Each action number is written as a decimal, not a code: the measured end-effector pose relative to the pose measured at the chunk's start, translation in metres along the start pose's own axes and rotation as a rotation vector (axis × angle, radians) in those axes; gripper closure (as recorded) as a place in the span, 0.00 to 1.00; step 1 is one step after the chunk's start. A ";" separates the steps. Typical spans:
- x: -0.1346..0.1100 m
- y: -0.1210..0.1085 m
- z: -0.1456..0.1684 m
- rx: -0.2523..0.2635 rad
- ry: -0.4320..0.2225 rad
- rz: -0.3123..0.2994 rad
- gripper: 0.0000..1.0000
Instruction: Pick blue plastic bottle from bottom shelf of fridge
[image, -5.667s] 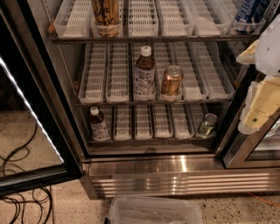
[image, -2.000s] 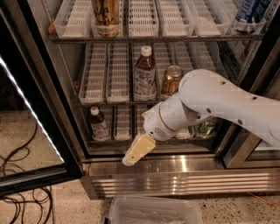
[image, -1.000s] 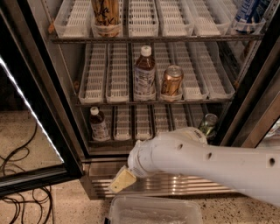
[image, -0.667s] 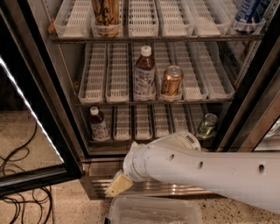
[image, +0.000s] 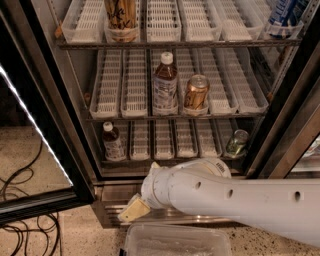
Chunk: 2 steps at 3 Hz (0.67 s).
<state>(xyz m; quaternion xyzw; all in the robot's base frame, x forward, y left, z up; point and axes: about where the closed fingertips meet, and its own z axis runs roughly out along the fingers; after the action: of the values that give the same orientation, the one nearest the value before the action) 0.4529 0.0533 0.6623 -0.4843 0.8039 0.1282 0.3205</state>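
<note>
Approach is being run. Cream-tipped gripper (image: 134, 210) is being held low, open. Small white-capped, brown-filled plastic bottle (image: 113, 142) is standing above-left of it, on the white-trayed bottom shelf (image: 162, 142). Raising and reaching in are being called for next.

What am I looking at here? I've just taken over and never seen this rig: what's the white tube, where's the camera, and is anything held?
There is only one view. It looks down from the front into the open fridge; where the camera is mounted does not show. The thick white tube across the bottom is the robot's single arm, coming in from the right. The tan piece at its end is the gripper, low in front of the fridge's base, below all the shelves. I see nothing held in it. Your target, the small bottle, stands untouched at the left end of the bottom shelf; a greenish can is at the right end. The shelf above holds a taller bottle and a gold can. A clear bin sits on the floor.
</note>
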 end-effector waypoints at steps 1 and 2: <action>0.019 0.002 0.006 0.045 -0.056 0.100 0.00; 0.029 -0.015 -0.004 0.127 -0.129 0.230 0.00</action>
<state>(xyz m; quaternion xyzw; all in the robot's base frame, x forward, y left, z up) 0.4552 0.0235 0.6484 -0.3585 0.8384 0.1439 0.3846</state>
